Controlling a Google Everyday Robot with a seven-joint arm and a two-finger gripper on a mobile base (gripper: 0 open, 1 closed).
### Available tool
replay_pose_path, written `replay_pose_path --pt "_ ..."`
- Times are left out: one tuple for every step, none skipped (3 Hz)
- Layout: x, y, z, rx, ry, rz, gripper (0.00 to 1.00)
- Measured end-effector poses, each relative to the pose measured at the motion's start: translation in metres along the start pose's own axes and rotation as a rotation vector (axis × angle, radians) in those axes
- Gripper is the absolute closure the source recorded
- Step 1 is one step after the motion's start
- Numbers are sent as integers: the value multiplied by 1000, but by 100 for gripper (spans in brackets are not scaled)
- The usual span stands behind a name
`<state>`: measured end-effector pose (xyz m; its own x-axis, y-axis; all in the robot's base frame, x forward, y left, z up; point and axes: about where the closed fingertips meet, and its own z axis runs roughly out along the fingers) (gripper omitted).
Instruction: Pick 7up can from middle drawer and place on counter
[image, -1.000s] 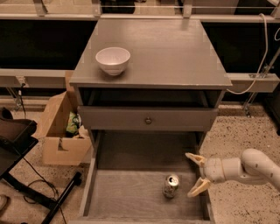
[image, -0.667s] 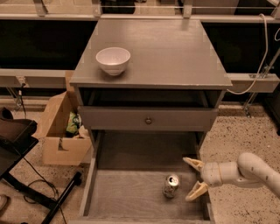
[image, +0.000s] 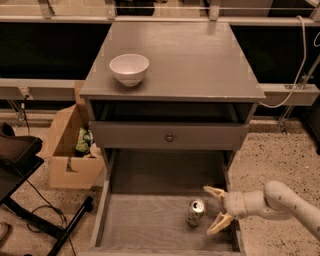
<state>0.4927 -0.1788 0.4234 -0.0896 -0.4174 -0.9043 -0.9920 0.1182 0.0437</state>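
The 7up can (image: 195, 212) stands upright on the wood-grain floor of the pulled-out middle drawer (image: 145, 220), right of its centre. My gripper (image: 214, 210) reaches in from the right over the drawer's right wall. It is open, with one tan finger (image: 214, 192) behind and one (image: 218, 225) in front, just right of the can and not touching it. The counter (image: 190, 55) is the flat grey cabinet top above.
A white bowl (image: 129, 68) sits on the counter's front left. A closed drawer front with a round knob (image: 169, 137) is above the open drawer. A cardboard box (image: 72, 147) stands on the floor to the left, next to a black chair base (image: 30, 200).
My gripper has moved left, closer to the can, with its fingers still spread. The can has not moved.
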Motion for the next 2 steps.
replay_pose_path --pt "-1 4 12 -25 -21 14 21" --pt "-18 7 20 -53 -7 5 44"
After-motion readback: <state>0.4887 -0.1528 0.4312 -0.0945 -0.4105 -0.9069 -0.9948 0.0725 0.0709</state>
